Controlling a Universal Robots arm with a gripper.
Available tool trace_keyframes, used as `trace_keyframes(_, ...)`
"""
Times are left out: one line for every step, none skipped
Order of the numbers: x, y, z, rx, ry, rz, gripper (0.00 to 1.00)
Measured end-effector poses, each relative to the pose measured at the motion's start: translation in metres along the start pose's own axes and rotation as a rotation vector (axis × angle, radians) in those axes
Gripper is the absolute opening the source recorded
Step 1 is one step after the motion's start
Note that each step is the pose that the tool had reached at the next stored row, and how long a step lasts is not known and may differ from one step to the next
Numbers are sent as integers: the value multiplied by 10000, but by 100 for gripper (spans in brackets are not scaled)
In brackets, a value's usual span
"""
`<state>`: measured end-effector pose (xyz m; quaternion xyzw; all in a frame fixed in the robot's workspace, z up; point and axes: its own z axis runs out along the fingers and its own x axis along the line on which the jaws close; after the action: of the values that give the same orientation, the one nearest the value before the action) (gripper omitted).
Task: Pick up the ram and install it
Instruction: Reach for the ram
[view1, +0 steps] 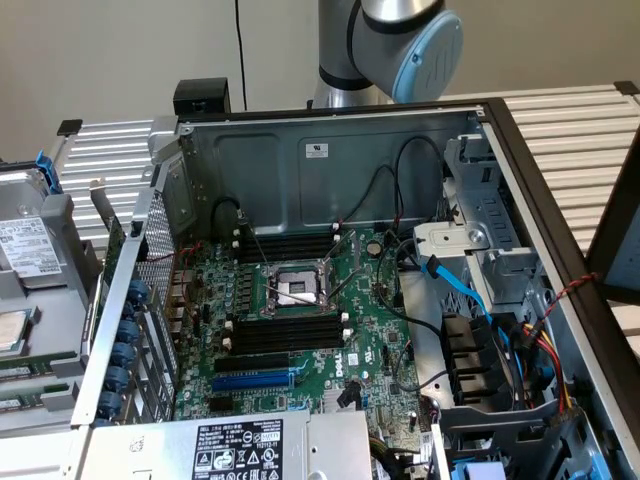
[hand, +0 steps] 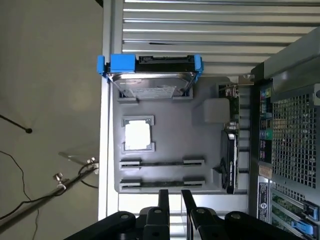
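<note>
Two ram sticks stand on edge in holders on a grey tray (hand: 210, 150): the nearer stick (hand: 161, 183) and a second one (hand: 161, 163) beside it. In the exterior view their green edges (view1: 22, 372) show on the tray at the exterior view's left, outside the computer case. My gripper (hand: 174, 196) hangs above the tray's edge, just short of the nearer stick, open with nothing between its fingers (hand: 163, 200). The motherboard (view1: 300, 310) lies in the open case with black memory slots (view1: 290, 332) beside the CPU socket (view1: 290, 285).
The tray also holds a hard drive in a blue bracket (hand: 150, 70), a CPU chip (hand: 137, 136) and a card on edge (hand: 230, 160). The case's perforated wall (hand: 295, 135) stands beside the tray. Cables (view1: 470, 300), a drive cage (view1: 490, 200) and a power supply (view1: 240, 445) crowd the case.
</note>
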<state>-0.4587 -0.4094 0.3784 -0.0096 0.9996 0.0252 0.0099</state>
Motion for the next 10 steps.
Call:
trace_keyframes(0, 0, 0, -4, 8, -181, 24)
trace_keyframes(0, 0, 0, -10, 26, -519, 24)
trace_keyframes(0, 0, 0, -14, 35, -702, 24)
trace_keyframes(0, 0, 0, -18, 45, -888, 24)
trace_keyframes(0, -1, 0, -21, 53, -1062, 24)
trace_keyframes(0, 0, 0, -25, 62, -1241, 24)
trace_keyframes(0, 0, 0, -29, 72, -1427, 24)
trace_keyframes(-1, 0, 0, -32, 82, -1612, 24)
trace_keyframes(0, 0, 0, -36, 91, -1797, 24)
trace_keyframes(0, 0, 0, -40, 99, -1965, 24)
